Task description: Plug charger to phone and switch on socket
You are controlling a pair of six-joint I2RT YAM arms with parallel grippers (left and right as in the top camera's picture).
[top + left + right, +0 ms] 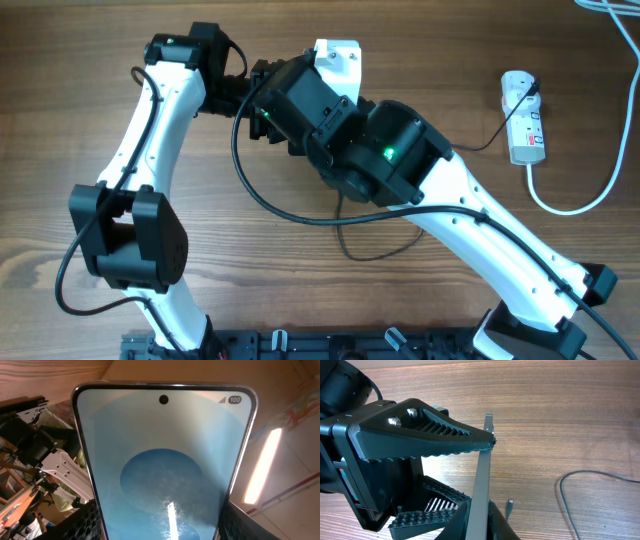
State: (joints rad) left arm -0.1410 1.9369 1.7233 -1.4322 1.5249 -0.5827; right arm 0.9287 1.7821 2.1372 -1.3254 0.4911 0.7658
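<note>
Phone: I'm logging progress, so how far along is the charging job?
Done: the charger's plug looks seated in the power strip. In hand: the left pincer grips the lit phone. Left: the charger's connector lies loose on the table, not in the phone; whether the strip is on is unreadable.

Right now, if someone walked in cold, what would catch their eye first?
The glowing phone fills the left wrist view, clamped in the left gripper. Overhead, the left arm and right arm crowd together at the far middle, the white power strip off at the right edge. The charger's connector lies loose on the table.
</note>
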